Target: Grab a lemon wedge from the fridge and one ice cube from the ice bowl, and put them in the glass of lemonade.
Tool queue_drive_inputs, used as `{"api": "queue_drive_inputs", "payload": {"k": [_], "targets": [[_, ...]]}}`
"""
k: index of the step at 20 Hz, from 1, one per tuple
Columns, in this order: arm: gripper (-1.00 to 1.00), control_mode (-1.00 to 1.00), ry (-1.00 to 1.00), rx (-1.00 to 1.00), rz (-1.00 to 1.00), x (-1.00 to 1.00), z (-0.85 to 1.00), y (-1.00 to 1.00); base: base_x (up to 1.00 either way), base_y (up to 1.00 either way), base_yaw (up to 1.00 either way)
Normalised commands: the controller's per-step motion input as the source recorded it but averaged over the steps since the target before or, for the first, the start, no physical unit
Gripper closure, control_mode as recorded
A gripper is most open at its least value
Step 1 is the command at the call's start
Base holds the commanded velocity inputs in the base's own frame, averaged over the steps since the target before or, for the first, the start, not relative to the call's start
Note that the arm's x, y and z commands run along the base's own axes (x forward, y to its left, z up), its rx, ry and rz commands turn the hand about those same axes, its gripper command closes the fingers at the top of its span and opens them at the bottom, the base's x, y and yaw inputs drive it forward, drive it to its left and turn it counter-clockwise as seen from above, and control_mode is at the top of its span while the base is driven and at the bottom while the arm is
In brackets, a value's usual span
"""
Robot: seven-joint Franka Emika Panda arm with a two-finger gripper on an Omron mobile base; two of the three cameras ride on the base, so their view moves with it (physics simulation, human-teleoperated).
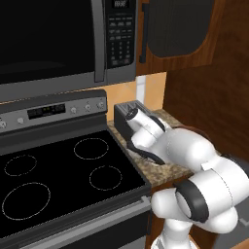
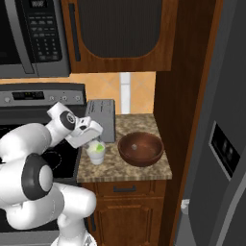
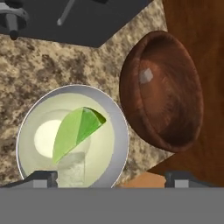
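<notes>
Speckled brown stone forms the narrow desk [image 2: 144,170] at the centre of the right base view, wedged between a black glass-top stove [image 1: 63,180] and a tall wooden panel, with the grey fridge [image 2: 226,144] filling the right edge of that frame. A microwave [image 1: 58,39] hangs across the top left of the left base view, and a dark toaster [image 2: 102,120] stands at the back of the desk. Just in front of the toaster, left of centre in the right base view, sits the glass of lemonade [image 2: 96,153]; the hand view looks straight down into it at lower left, where the lemon wedge [image 3: 78,131] lies in the pale liquid and a clear ice cube [image 3: 71,171] rests beside it near the bottom rim. Right of the glass, close by with a strip of stone showing between them, sits the ice bowl [image 2: 141,149], dark reddish wood with one small pale bit [image 3: 146,75] inside. The pincer [image 2: 92,140] hangs directly over the glass, its two dark fingertips [image 3: 41,178] spread wide apart at the bottom of the hand view, gripping nothing.
</notes>
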Motion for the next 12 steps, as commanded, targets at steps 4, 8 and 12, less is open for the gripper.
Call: {"api": "queue_drive_inputs", "payload": {"k": [4,8,12], "targets": [[-1.00,-1.00,-0.04,0.00,0.00,-0.57,0.55,0.02,0.00,0.00,0.00],[-1.00,-1.00,-0.25,0.00,0.00,-0.96,0.52,0.11,0.00,0.00,0.00],[-1.00,-1.00,-0.44,0.02,-0.04,-0.97,0.66,0.42,0.00,0.00,0.00]]}}
